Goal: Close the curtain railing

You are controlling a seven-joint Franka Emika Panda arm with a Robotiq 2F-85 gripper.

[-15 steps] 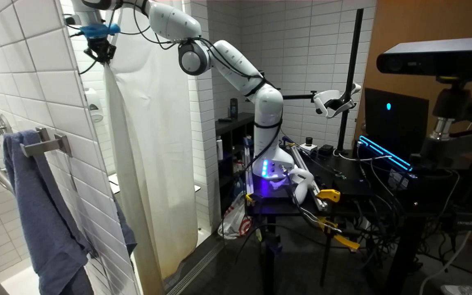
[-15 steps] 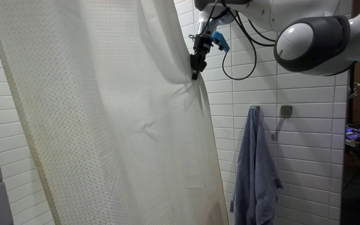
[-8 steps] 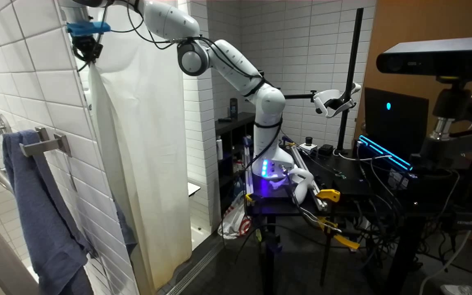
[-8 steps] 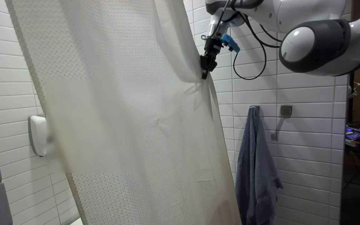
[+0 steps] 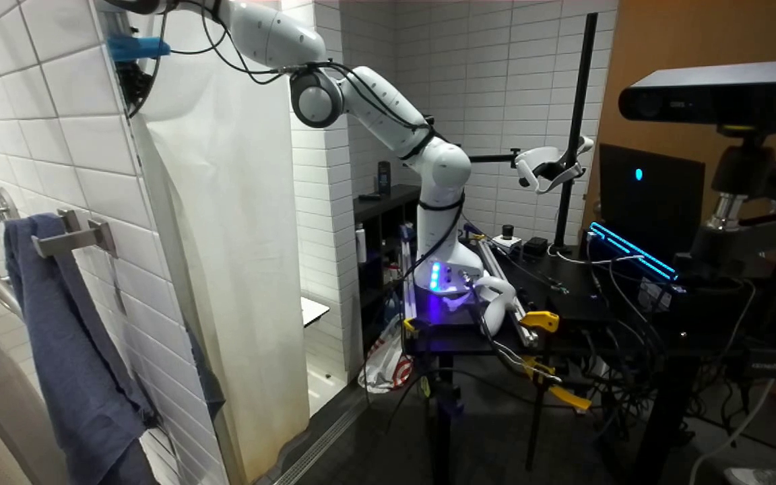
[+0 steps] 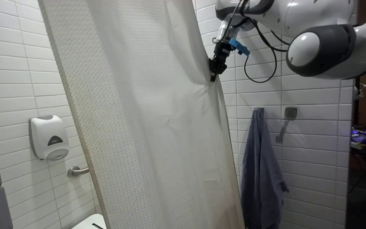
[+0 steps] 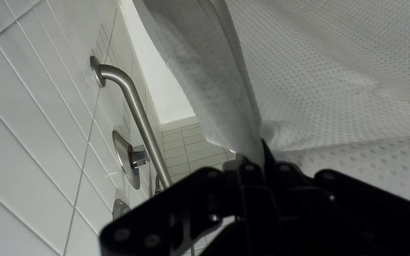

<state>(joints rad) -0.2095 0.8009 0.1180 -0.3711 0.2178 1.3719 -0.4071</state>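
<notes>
The off-white curtain (image 5: 233,236) hangs tall with vertical folds; its patterned side (image 6: 145,127) faces the camera in an exterior view. Its left edge there slants, and its top and rod are out of view. My black gripper (image 6: 214,76) pinches the curtain near its right side, pulling creases into the cloth. In the wrist view the gripper (image 7: 256,158) has its fingers close together with a fold of the curtain (image 7: 333,71) between them. In an exterior view the gripper (image 5: 133,87) is partly hidden behind the tiled wall's edge.
A blue-grey towel (image 6: 260,171) hangs on the tiled wall (image 6: 313,152) right of the curtain. A white dispenser (image 6: 50,136) and a metal bar (image 6: 78,171) are left of it. A grab bar (image 7: 137,110) lies near the gripper. A black table (image 5: 563,316) carries the arm's base.
My gripper has moved with the curtain, rightward in one exterior picture and leftward with the wall edge now covering it in another. The curtain's trailing edge has shifted, uncovering the dispenser and bar.
</notes>
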